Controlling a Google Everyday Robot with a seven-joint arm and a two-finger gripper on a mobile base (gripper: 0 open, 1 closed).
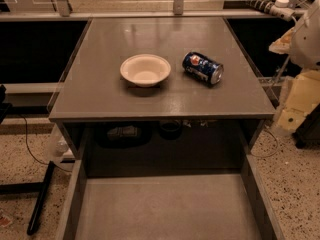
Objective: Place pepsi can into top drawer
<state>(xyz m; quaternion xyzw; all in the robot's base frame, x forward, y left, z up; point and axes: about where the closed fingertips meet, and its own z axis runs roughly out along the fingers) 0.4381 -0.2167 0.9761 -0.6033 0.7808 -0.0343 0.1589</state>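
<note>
Gripper (296, 101) at right edge beside bench, open or closed cannot be told | wide shallow grey top drawer (165, 204) open below | flat grey bench top (100, 89) | round white bowl (145, 69) mid-bench | dark blue metal pepsi can (202, 68) on its side near bowl's right

A single camera looks from the front of the desk (100, 91), raised above it and tilted down toward its back edge. It sits near: the drawer (165, 209) under the front edge runs off the bottom of the frame, while all four corners of the top show. The gripper (299, 96) stands beyond the right edge, near the front right corner.
</note>
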